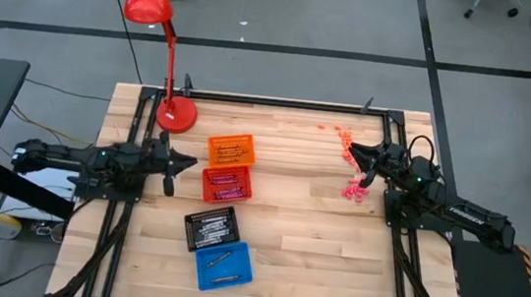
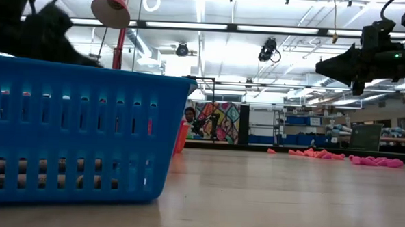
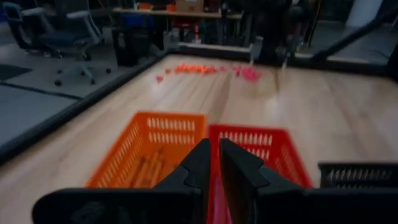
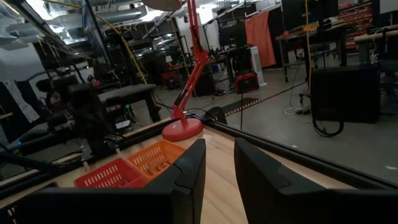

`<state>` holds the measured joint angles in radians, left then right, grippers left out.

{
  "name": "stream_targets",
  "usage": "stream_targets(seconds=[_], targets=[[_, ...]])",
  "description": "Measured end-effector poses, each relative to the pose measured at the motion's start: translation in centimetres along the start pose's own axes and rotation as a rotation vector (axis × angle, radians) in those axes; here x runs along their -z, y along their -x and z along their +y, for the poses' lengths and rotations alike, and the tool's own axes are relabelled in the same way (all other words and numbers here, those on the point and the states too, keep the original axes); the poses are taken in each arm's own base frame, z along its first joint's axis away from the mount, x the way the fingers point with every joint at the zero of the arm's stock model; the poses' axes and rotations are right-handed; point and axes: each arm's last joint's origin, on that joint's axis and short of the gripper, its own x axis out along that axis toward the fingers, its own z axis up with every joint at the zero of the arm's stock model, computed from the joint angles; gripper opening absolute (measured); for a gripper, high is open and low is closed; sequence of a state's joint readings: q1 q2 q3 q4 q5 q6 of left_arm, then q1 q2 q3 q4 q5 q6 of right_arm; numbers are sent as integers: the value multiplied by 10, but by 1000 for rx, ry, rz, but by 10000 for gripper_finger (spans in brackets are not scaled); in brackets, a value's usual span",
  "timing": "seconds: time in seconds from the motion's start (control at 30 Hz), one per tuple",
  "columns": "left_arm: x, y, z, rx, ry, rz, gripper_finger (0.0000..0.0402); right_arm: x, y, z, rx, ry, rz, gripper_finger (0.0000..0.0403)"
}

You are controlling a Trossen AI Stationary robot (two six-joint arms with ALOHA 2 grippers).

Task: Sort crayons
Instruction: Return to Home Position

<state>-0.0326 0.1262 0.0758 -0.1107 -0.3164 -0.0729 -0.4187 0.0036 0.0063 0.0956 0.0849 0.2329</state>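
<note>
Loose crayons [image 1: 354, 168] lie in a strip at the table's far right, orange ones farther back and pink-red ones nearer; they also show in the low view [image 2: 337, 157] and the left wrist view [image 3: 205, 69]. My right gripper [image 1: 356, 151] hovers above them, high off the table [image 2: 326, 66], its fingers a little apart [image 4: 219, 155] and empty. My left gripper [image 1: 188, 165] hangs just left of the orange tray [image 1: 231, 150] and red tray [image 1: 227, 182], fingers almost together [image 3: 214, 155], holding nothing I can see.
The orange, red, black [image 1: 211, 228] and blue [image 1: 224, 265] trays run in a line down the table's middle, each with crayons lying in it. A red desk lamp [image 1: 174, 111] stands at the far left. Bare wood lies between the trays and the loose crayons.
</note>
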Motion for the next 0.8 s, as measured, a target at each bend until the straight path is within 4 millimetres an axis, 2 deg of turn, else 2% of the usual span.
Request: stream_targets(seconds=[0.03, 0.27, 0.8], targets=[[4, 0, 0, 5, 15, -11, 43, 0, 0, 0, 0, 0, 1, 90], [-8, 5, 1, 14, 64, -143, 43, 0, 0, 0, -6, 0, -1, 90], [-8, 5, 1, 15, 63, -140, 43, -1, 0, 0, -8, -1, -5, 90]])
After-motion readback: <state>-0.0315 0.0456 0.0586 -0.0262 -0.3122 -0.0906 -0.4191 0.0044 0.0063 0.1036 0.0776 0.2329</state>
